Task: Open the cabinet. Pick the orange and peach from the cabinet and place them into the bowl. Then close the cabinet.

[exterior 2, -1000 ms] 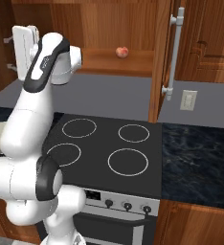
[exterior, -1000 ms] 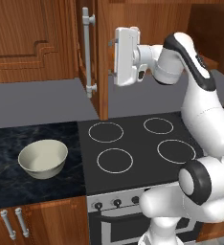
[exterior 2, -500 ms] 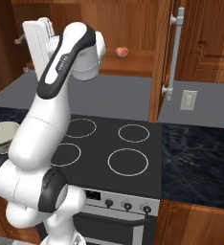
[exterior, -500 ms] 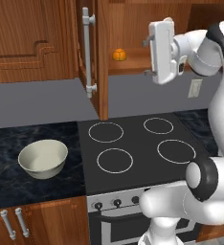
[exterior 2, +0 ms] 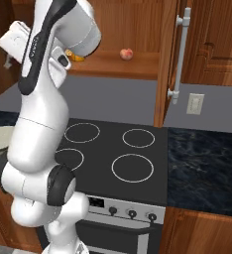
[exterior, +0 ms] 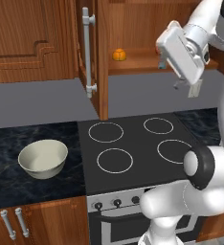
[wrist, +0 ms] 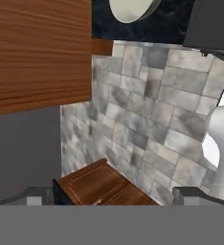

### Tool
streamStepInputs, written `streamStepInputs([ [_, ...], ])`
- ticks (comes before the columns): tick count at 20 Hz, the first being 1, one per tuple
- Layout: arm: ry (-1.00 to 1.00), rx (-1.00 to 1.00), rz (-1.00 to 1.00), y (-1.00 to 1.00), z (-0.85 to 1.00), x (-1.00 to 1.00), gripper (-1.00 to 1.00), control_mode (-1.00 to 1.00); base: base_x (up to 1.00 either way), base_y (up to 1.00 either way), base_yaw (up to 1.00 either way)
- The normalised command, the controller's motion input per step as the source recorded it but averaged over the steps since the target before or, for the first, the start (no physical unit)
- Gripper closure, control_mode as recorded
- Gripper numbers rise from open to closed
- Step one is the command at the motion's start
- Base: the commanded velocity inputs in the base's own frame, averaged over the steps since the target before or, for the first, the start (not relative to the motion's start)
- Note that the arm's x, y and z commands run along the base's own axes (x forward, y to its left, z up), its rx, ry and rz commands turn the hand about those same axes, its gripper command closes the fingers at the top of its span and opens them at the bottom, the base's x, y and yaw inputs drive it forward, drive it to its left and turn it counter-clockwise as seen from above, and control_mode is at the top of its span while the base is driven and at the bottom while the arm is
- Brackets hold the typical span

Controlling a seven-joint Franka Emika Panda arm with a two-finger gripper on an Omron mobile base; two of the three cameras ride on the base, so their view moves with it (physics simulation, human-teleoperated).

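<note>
We see cabinet (exterior: pixel 97 57) doors open, orange (exterior: pixel 118 55) & peach (exterior 2: pixel 126 53) on shelf. Gripper (wrist: pixel 114 194) jaws wide apart, empty. Bowl (exterior: pixel 43 159) on counter, left of stove (exterior: pixel 133 143).

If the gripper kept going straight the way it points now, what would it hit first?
Probably the grey tiled floor. The open gripper points downward, away from the shelf. The open cabinet door lies to one side of that line. Nothing seems to stand between, though depth is hard to judge.
</note>
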Motion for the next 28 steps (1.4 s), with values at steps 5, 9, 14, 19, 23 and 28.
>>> streamStepInputs([
  [5, -0.15, -0.63, 0.31, -0.01, -0.64, -0.1, -1.0, -1.0, 0.0, 0.0, 0.0],
  [9, -0.21, -0.35, 0.27, -0.17, -0.09, 0.0, -1.0, -1.0, 0.0, 0.0, 0.0],
  [14, -0.32, -0.21, 0.21, -0.25, 0.15, -0.01, -1.0, -1.0, 0.0, 0.0, 0.0],
  [19, -0.3, -0.03, 0.16, -0.12, -0.19, -0.11, -1.0, -1.0, 0.0, 0.0, 0.0],
  [23, -0.26, 0.32, 0.1, -0.23, -0.53, -0.77, -1.0, -1.0, 0.0, 0.0, 0.0],
  [28, -0.51, 0.3, 0.0, -0.08, 0.0, -0.74, -1.0, -1.0, 0.0, 0.0, 0.0],
])
